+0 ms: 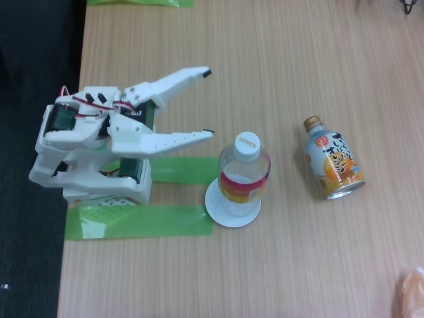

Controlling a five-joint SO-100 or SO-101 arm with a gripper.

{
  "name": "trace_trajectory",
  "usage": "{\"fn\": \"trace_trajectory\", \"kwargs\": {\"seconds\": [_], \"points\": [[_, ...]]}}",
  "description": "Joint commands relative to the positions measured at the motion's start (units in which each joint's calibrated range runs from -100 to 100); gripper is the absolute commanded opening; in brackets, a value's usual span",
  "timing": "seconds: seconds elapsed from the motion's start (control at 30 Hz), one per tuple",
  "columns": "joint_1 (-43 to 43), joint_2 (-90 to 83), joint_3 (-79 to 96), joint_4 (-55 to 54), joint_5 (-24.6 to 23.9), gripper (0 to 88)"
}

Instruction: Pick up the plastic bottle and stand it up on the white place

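Fixed view: I look down on the wooden surface [278, 66].
Plastic bottle [243, 175]: upright on the white place [213, 204], so I judge the placing done.
Gripper [208, 103]: spread wide, holding nothing, at ten o'clock from the bottle and apart from it, which I read as released.
Orange can [333, 160]: lying at three o'clock, untouched.
Green tape [139, 221]: beside the arm's base at eight o'clock.
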Motion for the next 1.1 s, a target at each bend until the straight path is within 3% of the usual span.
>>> {"fn": "trace_trajectory", "kwargs": {"seconds": [0.0, 0.4, 0.53, 0.67, 1.07], "points": [[-0.8, 0.1, 3.4, -9.9, -3.5, 35.2], [-0.7, 0.2, 31.4, -82.8, -16.1, 35.1], [-0.4, 0.2, 37.5, -98.7, -20.7, 35.1], [-0.4, 0.3, 38.7, -104.9, -26.0, 35.1], [-0.4, 0.5, 37.3, -105.1, -38.3, 35.1]]}}
